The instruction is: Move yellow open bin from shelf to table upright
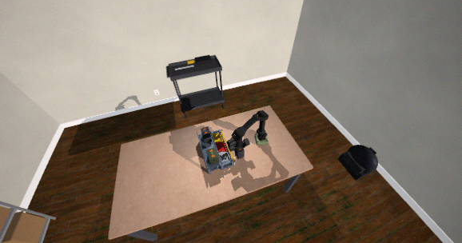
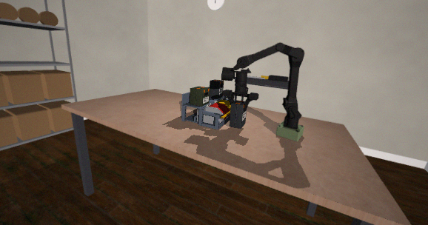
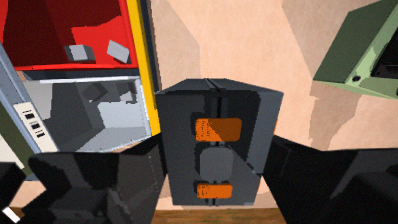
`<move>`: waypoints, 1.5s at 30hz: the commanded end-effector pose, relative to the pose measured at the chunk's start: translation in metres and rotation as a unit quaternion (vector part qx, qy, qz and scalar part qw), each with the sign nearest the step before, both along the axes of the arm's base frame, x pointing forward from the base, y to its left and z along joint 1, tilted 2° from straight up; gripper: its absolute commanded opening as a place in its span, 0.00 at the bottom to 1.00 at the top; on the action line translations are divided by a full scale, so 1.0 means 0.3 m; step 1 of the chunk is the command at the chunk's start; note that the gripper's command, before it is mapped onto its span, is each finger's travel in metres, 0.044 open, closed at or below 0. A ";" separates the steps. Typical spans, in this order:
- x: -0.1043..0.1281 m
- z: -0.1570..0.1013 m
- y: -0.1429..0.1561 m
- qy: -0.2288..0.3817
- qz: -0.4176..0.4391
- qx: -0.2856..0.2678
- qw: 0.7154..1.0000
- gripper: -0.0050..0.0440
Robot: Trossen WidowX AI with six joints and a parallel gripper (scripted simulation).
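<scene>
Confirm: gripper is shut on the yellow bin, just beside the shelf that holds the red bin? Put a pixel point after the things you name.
No, wrong item. The gripper (image 1: 239,143) (image 2: 241,99) (image 3: 209,128) is shut on the dark gray case (image 1: 240,153) (image 2: 238,117) (image 3: 178,125), as the wrist view shows, just beside the shelf (image 1: 209,170) (image 2: 221,123) (image 3: 16,75) that holds the red bin (image 1: 221,147) (image 2: 215,106) (image 3: 100,32).
</scene>
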State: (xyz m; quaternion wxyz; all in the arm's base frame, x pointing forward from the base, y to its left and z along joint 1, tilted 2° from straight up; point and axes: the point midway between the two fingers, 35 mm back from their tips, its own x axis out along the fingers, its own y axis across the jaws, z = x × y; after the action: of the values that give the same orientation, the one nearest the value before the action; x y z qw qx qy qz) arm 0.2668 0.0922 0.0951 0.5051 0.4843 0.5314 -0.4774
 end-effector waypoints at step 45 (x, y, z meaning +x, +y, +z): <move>0.022 0.049 0.002 -0.030 0.003 0.009 1.000 0.10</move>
State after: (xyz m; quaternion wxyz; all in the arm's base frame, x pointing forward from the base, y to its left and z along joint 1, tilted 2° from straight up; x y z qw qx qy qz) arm 0.2680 0.0915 0.0951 0.5058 0.4857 0.5306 -0.4761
